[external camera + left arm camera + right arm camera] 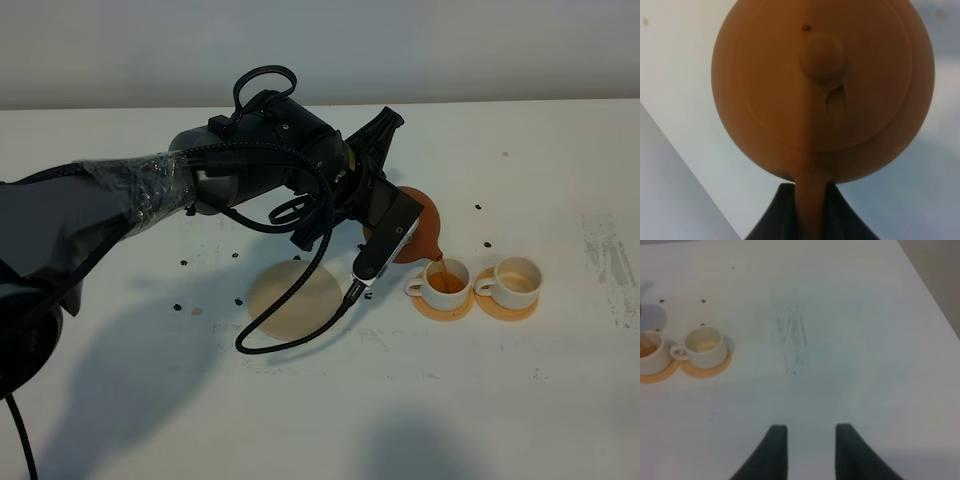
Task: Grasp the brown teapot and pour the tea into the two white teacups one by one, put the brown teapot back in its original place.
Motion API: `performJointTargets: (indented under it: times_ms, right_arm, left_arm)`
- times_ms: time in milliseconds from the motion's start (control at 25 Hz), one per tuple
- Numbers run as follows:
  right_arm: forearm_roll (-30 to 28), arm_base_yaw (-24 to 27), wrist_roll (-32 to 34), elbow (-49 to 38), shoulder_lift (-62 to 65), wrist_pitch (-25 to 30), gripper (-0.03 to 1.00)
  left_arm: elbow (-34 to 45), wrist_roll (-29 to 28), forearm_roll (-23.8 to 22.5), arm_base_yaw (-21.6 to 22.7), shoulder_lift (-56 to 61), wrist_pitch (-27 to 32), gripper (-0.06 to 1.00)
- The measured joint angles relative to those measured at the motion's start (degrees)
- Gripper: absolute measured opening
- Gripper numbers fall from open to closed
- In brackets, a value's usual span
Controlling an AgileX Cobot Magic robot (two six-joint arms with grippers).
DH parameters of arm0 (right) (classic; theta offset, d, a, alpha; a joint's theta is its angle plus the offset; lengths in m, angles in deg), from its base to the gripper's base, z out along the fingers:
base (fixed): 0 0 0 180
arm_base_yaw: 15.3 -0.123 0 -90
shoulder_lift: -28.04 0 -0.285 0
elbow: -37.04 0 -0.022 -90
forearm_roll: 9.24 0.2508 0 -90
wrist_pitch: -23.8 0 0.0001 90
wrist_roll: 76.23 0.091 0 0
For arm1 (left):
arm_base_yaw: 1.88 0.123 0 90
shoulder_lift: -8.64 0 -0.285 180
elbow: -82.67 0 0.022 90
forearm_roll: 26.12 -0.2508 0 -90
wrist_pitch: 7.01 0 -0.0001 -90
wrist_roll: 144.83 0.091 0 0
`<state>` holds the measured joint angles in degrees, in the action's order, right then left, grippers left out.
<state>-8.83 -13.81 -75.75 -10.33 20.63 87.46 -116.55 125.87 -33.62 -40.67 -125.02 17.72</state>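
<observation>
Left gripper [809, 196] clenched on the loop handle [810, 220] of the brown teapot [428, 222]. The pot is lifted off the table [560, 400] and tipped spout-down over the left teacup [446, 278]. A thin tea stream [440, 262] runs into that cup, and amber liquid shows inside. Right teacup [516, 280] sits just beside it on the right, cream inside showing. Each cup stands on an orange-tan coaster [505, 310].

Beige disc [293, 298] lies bare, left of the cups, its right and near edge crossed by a black cable [300, 335] looping off the arm. Black specks [184, 264] are scattered around the disc and beyond the cups. Grey scuff marks [612, 262] lie toward the right edge.

In the high view the arm and wrist camera cover much of the teapot, and the gripper fingers are hidden. Only the left wrist view shows the lid seated with its knob [824, 56], and the handle between dark fingers.

Right gripper [810, 442] shows only in its own wrist view. Its fingers are parted with nothing between, over bare table, with both cups and the scuff marks in sight.
</observation>
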Motion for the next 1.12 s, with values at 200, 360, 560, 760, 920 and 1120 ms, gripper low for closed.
performJointTargets:
  times_ms: [200,360,560,760,920,1120]
  right_arm:
    - [0.00,0.00,0.00,0.00,0.00,0.00,0.23]
    - [0.00,0.00,0.00,0.00,0.00,0.00,0.23]
    - [0.00,0.00,0.00,0.00,0.00,0.00,0.23]
    - [0.00,0.00,0.00,0.00,0.00,0.00,0.23]
    - [0.00,0.00,0.00,0.00,0.00,0.00,0.23]
    - [0.00,0.00,0.00,0.00,0.00,0.00,0.23]
  left_arm:
    - [0.00,0.21,-1.01,-0.01,0.00,-0.19,0.08]
    - [0.00,1.09,-1.06,-0.01,0.00,-0.23,0.08]
    - [0.00,1.20,-1.06,-0.01,0.00,-0.92,0.08]
    - [0.00,2.55,-1.18,-0.01,0.00,-1.31,0.08]
    - [0.00,3.03,-1.18,-0.01,0.00,-1.88,0.08]
    - [0.00,3.10,-1.18,-0.01,0.00,-2.80,0.08]
